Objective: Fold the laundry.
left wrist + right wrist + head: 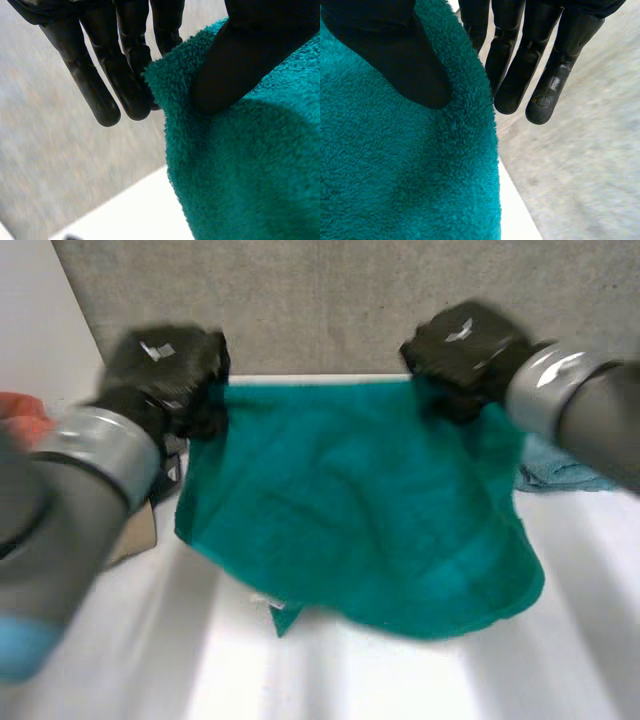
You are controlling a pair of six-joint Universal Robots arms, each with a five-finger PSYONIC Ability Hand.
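A teal towel [360,515] hangs spread between my two hands above the white table [330,680], its lower edge hanging free. My left hand [170,370] pinches the towel's far left corner; in the left wrist view the thumb [235,65] presses the teal towel [250,165] against the fingers [120,75]. My right hand [465,350] pinches the far right corner; in the right wrist view its thumb [400,55] lies on the teal towel [405,170] with the fingers [530,65] behind the cloth's edge.
A light-blue cloth [560,470] lies on the table at the right, behind the towel. A red-orange item [25,415] and a brown box [135,530] sit at the left. A grey wall [330,300] stands just behind the table.
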